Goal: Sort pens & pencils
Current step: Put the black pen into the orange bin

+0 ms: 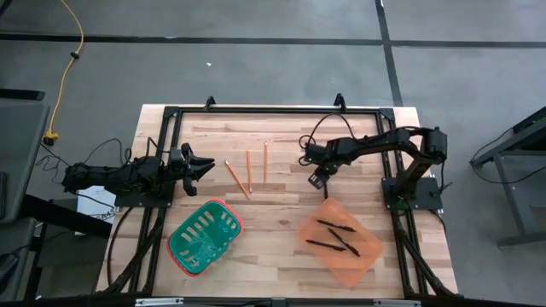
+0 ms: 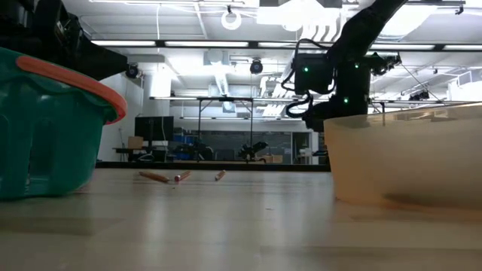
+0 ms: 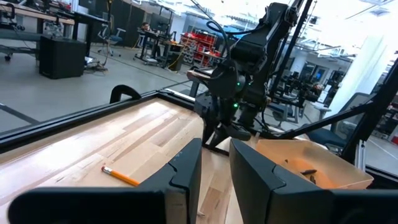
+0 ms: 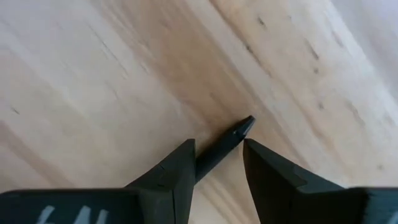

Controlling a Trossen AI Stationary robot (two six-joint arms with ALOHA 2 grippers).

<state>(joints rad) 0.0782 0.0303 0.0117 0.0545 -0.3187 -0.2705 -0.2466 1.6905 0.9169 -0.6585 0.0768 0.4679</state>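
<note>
1. Right wrist view: right gripper point(image 4: 217, 158) is open around a black pen point(image 4: 225, 146), lower end hidden between the fingers, over bare table point(image 4: 93, 74).
2. Left gripper point(image 1: 201, 165) is waiting spread beside three pencils point(image 1: 248, 173).
3. Remaining pens point(image 1: 337, 235) are lying in the orange tray point(image 1: 309, 228); count is unclear.

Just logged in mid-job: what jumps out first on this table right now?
The right gripper hangs over bare wood above the orange bin, a black pen between its open fingers. Three pens already lie in that bin. Three pencils remain loose mid-table beside the open left gripper, and the green basket holds none.
</note>
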